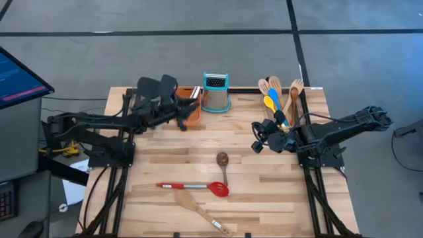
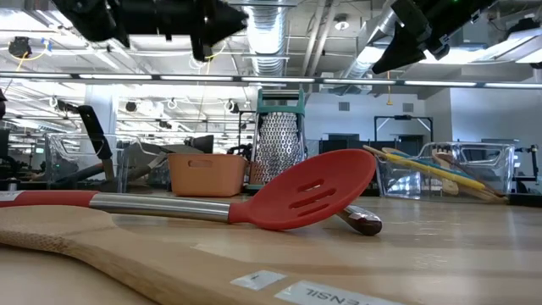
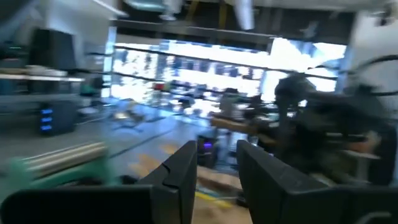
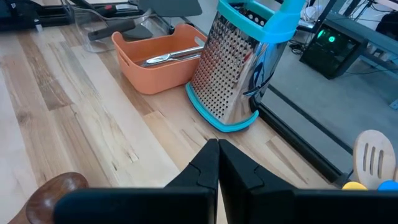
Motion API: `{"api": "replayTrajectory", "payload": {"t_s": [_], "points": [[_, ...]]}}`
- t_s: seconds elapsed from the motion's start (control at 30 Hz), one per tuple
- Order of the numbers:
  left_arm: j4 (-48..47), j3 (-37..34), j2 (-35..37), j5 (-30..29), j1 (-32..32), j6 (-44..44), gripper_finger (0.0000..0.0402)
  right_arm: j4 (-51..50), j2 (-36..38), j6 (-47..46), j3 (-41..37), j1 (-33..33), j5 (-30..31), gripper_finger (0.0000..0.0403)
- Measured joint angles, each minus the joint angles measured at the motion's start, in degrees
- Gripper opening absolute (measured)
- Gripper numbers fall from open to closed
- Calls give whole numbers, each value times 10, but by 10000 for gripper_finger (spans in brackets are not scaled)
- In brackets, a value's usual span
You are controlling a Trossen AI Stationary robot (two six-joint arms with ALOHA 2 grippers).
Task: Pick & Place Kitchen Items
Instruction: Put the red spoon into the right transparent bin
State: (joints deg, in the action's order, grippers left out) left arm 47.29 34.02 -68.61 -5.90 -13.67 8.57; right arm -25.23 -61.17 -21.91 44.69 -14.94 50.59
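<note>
Three kitchen items lie flat on the wooden table: a dark wooden spoon [image 1: 223, 160], a red slotted spoon with a steel handle [image 1: 192, 188] and a light wooden spatula [image 1: 201, 210]. More utensils lie in a clear bin [image 1: 279, 99] at the far right. Black turners [image 1: 157, 86] rest at the far left. A steel-handled tool [image 4: 171, 56] lies in the orange tray [image 1: 193, 114]. My left gripper [image 3: 217, 171] hovers part open above that tray, holding nothing. My right gripper [image 4: 217, 163] hangs shut and bare above the table, right of centre.
The steel box grater with a teal top [image 1: 216, 92] stands upright at the far edge, just right of the orange tray. A monitor [image 1: 20, 76] sits off the table's left side. Bare wood lies between the two grippers.
</note>
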Motion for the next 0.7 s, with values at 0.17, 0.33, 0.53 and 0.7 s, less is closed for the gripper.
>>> {"api": "replayTrajectory", "payload": {"t_s": [0.17,0.33,0.53,0.7], "points": [[-16,0,15,2,80,-11,89,1,0,0,0,0,0,1],[-61,0,10,1,163,-10,68,1,0,0,0,0,0,1],[-90,0,-23,-1,262,-16,48,2,0,0,0,0,-1,1],[-89,0,-60,-29,307,-17,33,2,0,-1,0,0,-2,1]]}}
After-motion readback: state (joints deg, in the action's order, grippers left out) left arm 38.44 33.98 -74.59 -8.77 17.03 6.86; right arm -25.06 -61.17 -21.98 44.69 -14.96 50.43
